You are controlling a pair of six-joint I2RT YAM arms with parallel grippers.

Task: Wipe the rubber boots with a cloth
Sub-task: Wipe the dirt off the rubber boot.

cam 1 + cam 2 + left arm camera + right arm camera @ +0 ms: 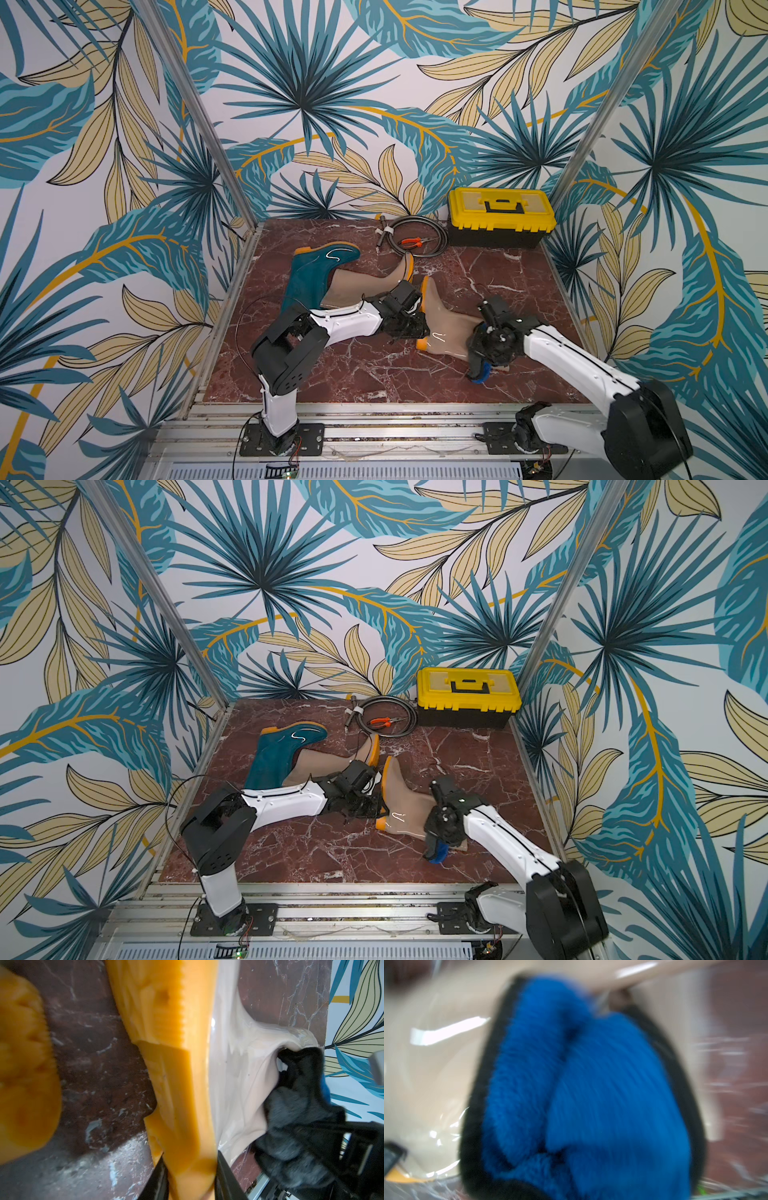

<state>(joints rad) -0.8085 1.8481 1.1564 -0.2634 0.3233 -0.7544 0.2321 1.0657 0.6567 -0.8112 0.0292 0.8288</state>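
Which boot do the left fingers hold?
The beige boot nearest the robot, clamped at its orange sole; the other beige boot and the teal boot lie farther back, unheld.

1. Dark glossy teal, orange-yellow sole: the teal boot (309, 276).
2. Tan, orange soles — the near beige boot (446, 328), the far beige boot (357, 286).
3. Bright blue: the cloth (591, 1084).
4. Red-brown marble, white-veined: the surface (374, 374).
5. Yellow lid, black base — the toolbox (500, 214).
6. Teal and tan leaves: the wall (374, 83).
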